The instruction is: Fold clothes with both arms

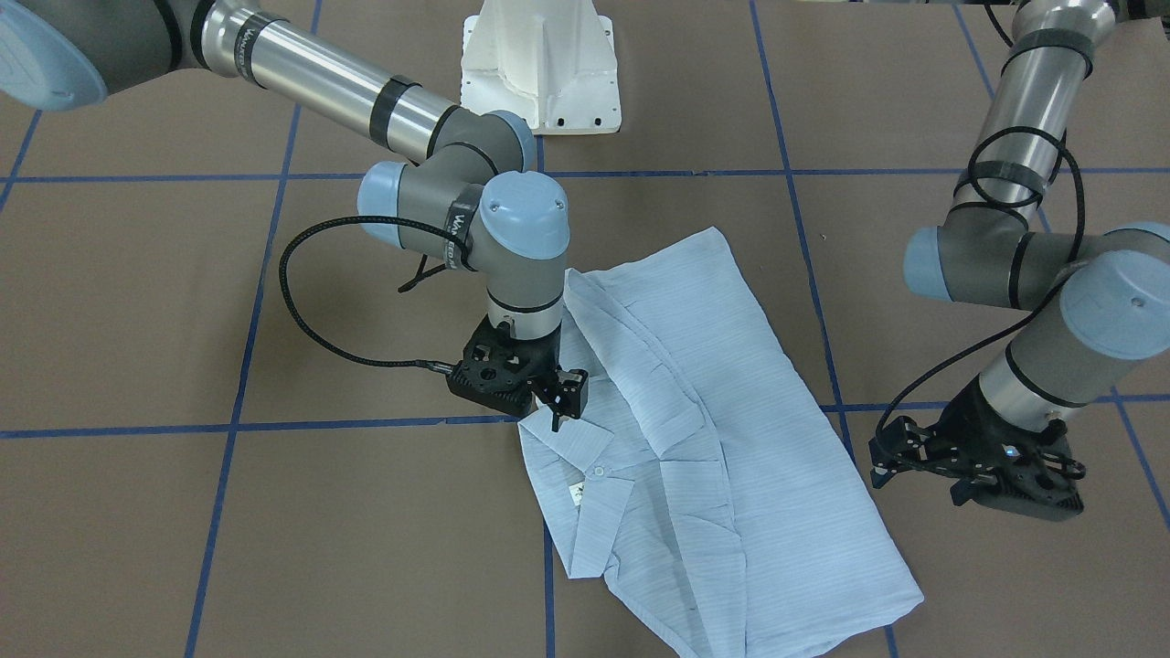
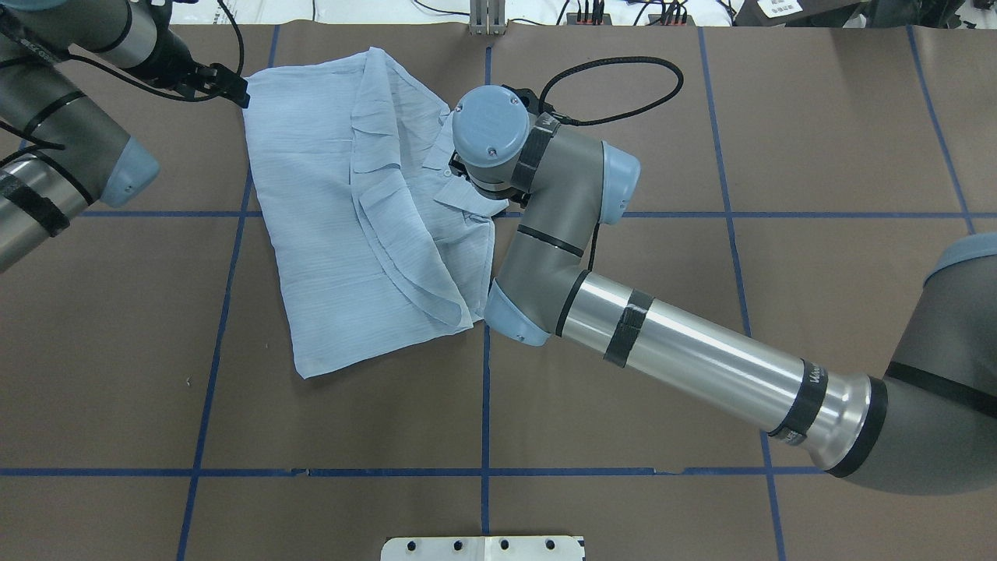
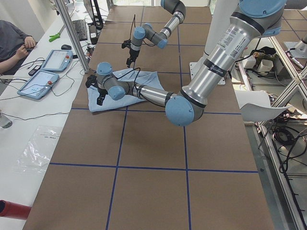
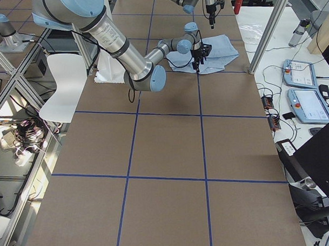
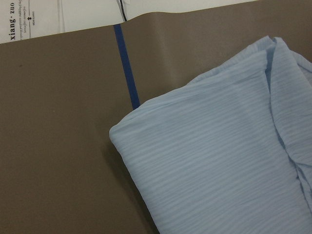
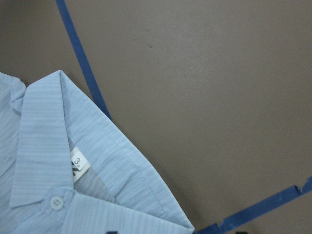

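The pale-blue striped shirt (image 1: pixel 722 439) lies partly folded on the brown table, collar toward my right arm; it also shows in the overhead view (image 2: pixel 343 210). My right gripper (image 1: pixel 558 413) hangs just above the collar's edge, points down, looks open and holds nothing. The right wrist view shows the collar (image 6: pixel 73 146), its white label and one button. My left gripper (image 1: pixel 879 461) hovers low beside the shirt's folded corner, looks open and empty; in the overhead view (image 2: pixel 234 87) it sits at that corner. The left wrist view shows the corner (image 5: pixel 204 161).
The brown table cover carries blue tape lines (image 1: pixel 274 425). The white pedestal base (image 1: pixel 541 64) stands behind the shirt. The right forearm (image 2: pixel 685 351) crosses the table's right half. Operator tablets (image 3: pixel 45 72) lie on a side bench.
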